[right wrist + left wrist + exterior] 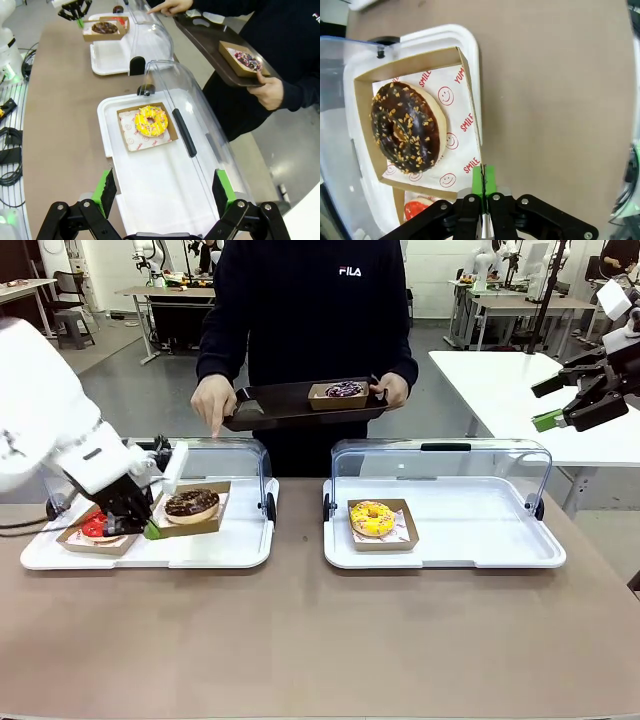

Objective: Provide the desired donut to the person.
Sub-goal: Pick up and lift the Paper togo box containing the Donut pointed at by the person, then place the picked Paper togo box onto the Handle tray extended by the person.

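Grasping of the chosen donut's carton is judged to be the step in hand. The left gripper (483,181) is clamped fully shut on the thin side wall of the shallow brown cardboard carton (410,67). In it the chocolate-glazed ring donut with nut crumbs (407,127) is carried on smiley-printed paper. The carton is seen over the white plastic display tray (230,550), beside a red-iced donut (95,525); whether it is lifted clear cannot be told.

The choice is read from the person's pointing hand (213,400), one finger aimed down at that case's raised clear cover (235,455). A dark brown serving tray (270,405) is held out by the person (300,310), with a purple-iced donut (343,390) on it and bare space at its pointing-hand end.

For the next move, the carton would need to be raised level, carried past the cover and set on that bare space. Since only one wall is pinched, sagging or tipping is to be guarded against.

The left arm is reached in low from the left, wrist angled down at the carton's near corner. The right gripper (164,182) is held high at the right, spread wide and empty, beyond the yellow-iced donut's case.
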### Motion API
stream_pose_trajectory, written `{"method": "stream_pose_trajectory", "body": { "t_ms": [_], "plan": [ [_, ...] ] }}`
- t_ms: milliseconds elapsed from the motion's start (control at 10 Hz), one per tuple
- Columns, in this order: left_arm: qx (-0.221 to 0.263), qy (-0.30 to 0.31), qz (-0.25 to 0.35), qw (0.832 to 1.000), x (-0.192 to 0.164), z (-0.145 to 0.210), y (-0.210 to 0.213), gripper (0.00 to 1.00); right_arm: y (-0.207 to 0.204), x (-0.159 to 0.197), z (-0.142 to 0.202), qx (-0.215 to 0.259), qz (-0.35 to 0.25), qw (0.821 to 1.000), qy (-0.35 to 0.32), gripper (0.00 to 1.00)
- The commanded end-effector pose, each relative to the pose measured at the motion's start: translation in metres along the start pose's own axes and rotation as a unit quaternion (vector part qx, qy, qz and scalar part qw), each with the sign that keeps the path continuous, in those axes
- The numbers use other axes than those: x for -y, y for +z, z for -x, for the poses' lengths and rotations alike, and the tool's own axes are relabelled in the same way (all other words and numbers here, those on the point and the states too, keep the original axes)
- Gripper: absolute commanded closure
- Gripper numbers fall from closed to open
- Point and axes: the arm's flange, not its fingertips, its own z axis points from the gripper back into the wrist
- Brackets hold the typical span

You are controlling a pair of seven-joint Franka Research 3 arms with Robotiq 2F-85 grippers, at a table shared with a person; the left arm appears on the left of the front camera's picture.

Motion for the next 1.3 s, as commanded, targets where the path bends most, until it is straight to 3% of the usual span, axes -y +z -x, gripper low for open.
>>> {"method": "stream_pose_trajectory", "body": {
  "t_ms": [0, 300, 400, 500, 600, 1200],
  "plan": [
    [0.017, 0.021, -0.006, 1.000, 0.064, 0.011, 0.051, 1.00, 0.000, 0.000, 0.002, 0.002, -0.003, 1.000, 0.004, 0.00],
    [-0.022, 0.000, -0.071, 0.997, 0.091, 0.000, 0.118, 1.00, 0.000, 0.000, 0.002, 0.002, -0.003, 1.000, 0.004, 0.00],
    [-0.024, -0.008, -0.083, 0.996, 0.086, 0.001, 0.128, 1.00, 0.000, 0.000, 0.002, 0.002, -0.003, 1.000, 0.004, 0.00],
    [-0.023, -0.020, -0.035, 0.999, 0.072, 0.007, 0.122, 1.00, 0.000, 0.000, 0.002, 0.002, -0.003, 1.000, 0.004, 0.00],
    [-0.010, -0.007, -0.069, 0.998, 0.066, -0.008, 0.146, 1.00, 0.000, 0.000, 0.002, 0.002, -0.003, 1.000, 0.004, 0.00],
    [-0.010, -0.007, -0.069, 0.998, 0.066, -0.008, 0.146, 1.00, 0.000, 0.000, 0.002, 0.002, -0.003, 1.000, 0.004, 0.00]
  ]
}}
